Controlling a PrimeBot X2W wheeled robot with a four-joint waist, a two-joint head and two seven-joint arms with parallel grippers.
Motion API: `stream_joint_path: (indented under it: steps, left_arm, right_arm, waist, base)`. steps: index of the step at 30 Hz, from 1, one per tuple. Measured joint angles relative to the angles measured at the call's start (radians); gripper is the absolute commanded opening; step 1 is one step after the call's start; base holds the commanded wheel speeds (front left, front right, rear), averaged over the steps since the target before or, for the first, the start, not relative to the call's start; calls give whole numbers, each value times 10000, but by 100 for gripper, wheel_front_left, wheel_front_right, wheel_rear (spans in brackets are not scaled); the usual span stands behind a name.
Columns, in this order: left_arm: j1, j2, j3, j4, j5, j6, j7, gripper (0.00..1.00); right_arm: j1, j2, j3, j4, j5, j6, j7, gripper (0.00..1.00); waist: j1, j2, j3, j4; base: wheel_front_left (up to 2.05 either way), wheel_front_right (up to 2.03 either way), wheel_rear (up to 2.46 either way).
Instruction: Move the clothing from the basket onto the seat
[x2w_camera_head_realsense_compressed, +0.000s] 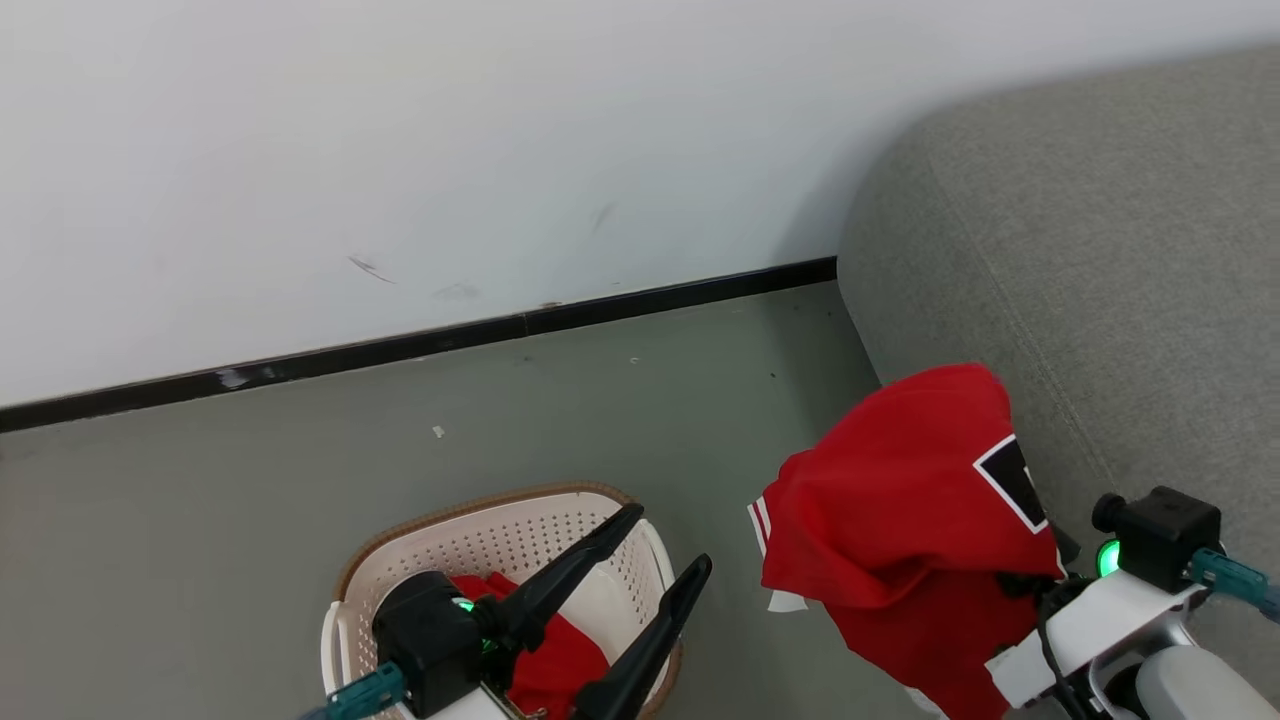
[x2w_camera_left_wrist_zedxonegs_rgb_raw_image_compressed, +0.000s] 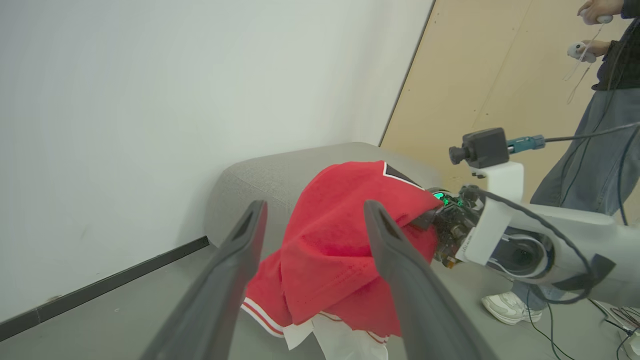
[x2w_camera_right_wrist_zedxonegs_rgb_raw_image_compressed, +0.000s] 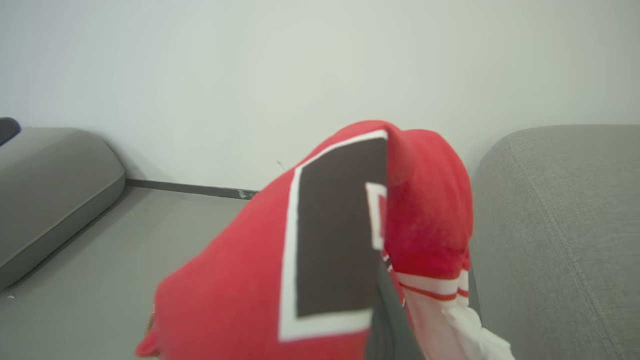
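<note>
Seat (x2w_camera_head_realsense_compressed: 1100, 250) takes the frame's right side; red garment (x2w_camera_head_realsense_compressed: 900, 500) hangs by its edge, lower right, clamped in the right gripper (x2w_camera_left_wrist_zedxonegs_rgb_raw_image_compressed: 430, 217). Mid-carry I reckon, next it needs swinging further over, then letting go. Basket (x2w_camera_head_realsense_compressed: 500, 515) is bottom left, left gripper (x2w_camera_head_realsense_compressed: 670, 537) spread open above.

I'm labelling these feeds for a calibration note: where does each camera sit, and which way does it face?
Head view: on the head, looking down at the floor, basket and seat; open left gripper above the basket, right arm carrying the red garment.
Left wrist view: on the left wrist, looking along its open gripper towards the red garment, the right arm and a person.
Right wrist view: on the right wrist, facing the wall; the garment hangs right before the lens.
Shared: all three show the red garment and the seat.
</note>
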Motion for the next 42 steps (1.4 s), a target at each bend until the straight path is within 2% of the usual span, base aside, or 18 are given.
stream_joint_path:
  steps: [10,21,28,42]
  left_arm:
    - [31,23,4,-79,84,0,-483,100]
    - [362,123,8,-314,596,0,-700,100]
    - [590,226,17,-508,886,65,-732,100]
    - [735,372,25,-934,1266,387,-742,100]
  right_arm:
    - [567,35,-1223,-368,-17,0,0,0]
    - [860,167,-1488,-570,48,0,0,0]
    - [879,238,-1519,-508,725,0,6,0]
    - [-1336,176,-3459,692,2907,-2,1076,0]
  waist:
    - [0,0,107,-915]
    - [0,0,258,-1813]
    - [0,0,537,-2177]
    - [0,0,1411,-2190]
  base:
    - [0,0,0]
    - [0,0,0]
    - [0,0,0]
    - [0,0,0]
